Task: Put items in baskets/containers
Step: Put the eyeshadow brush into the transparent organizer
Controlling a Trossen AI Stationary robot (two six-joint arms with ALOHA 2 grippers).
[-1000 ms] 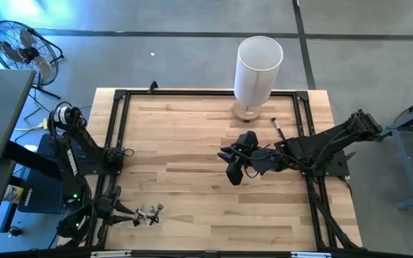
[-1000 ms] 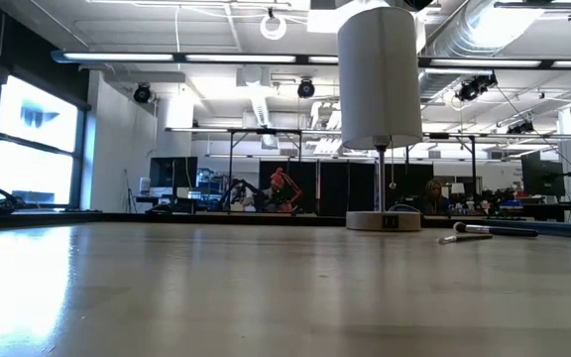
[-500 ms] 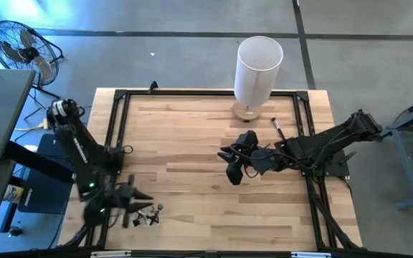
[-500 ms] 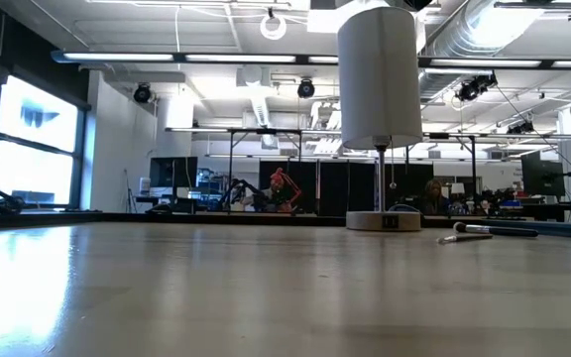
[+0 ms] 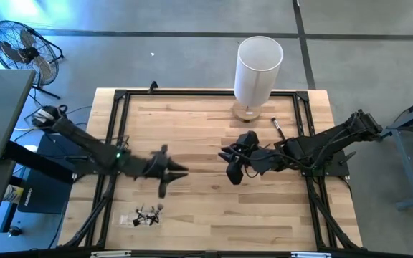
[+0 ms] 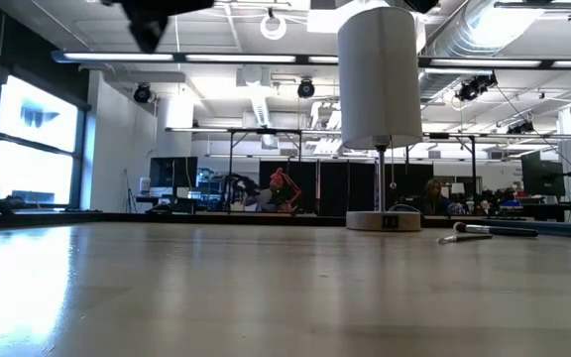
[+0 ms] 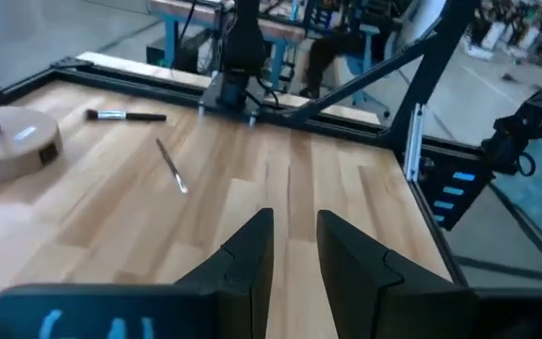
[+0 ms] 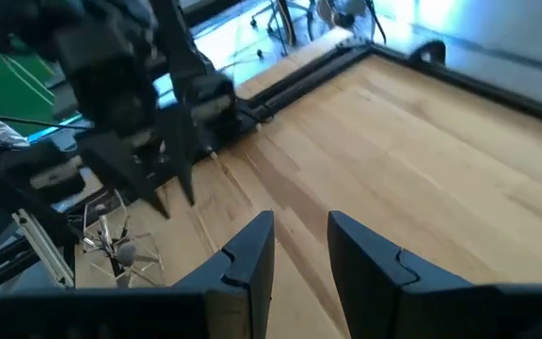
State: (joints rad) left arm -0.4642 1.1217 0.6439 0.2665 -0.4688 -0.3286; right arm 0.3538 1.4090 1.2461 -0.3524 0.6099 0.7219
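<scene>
Several thin dark brushes [image 5: 146, 215] lie in a clear container on the table near its front left. Another brush [image 5: 278, 127] lies at the far right, beside the base of a tall white cylinder; in the left wrist view this brush [image 7: 125, 116] has a thinner one [image 7: 171, 166] close by. My left gripper [image 5: 178, 170] hangs over the middle left of the table, well above the wood, open with nothing between its fingers [image 7: 252, 250]. My right gripper [image 5: 233, 175] hovers over the middle of the table, also open and empty. I can make out no other baskets/containers.
A tall white cylinder [image 5: 258, 66] stands on a round wooden base [image 6: 385, 220] at the far middle-right. A black frame [image 5: 120, 97] runs around the tabletop. Bare wood [image 5: 192, 129] lies between the two grippers and along the far left.
My left arm has swung away from the container of brushes at the near left corner, rising and travelling toward the middle of the table, its wrist turning as it went. The container stays where it was. My right arm has kept still.
</scene>
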